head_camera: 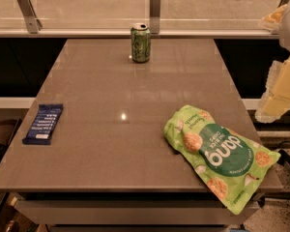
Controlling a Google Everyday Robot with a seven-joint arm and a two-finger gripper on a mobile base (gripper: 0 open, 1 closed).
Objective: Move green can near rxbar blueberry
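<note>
The green can (140, 43) stands upright at the far middle of the brown table (121, 144), with a silver top rim. The rxbar blueberry (43, 123), a flat dark-blue bar with white lettering, lies near the table's left edge, well apart from the can. My gripper (275, 100) hangs pale and blurred at the right edge of the view, beyond the table's right side and far from both things. It holds nothing that I can see.
A large lime-green chip bag (217, 153) lies at the front right and overhangs the table's corner. A glass barrier with metal brackets (155, 4) runs behind the table. Dark gaps flank the table on both sides.
</note>
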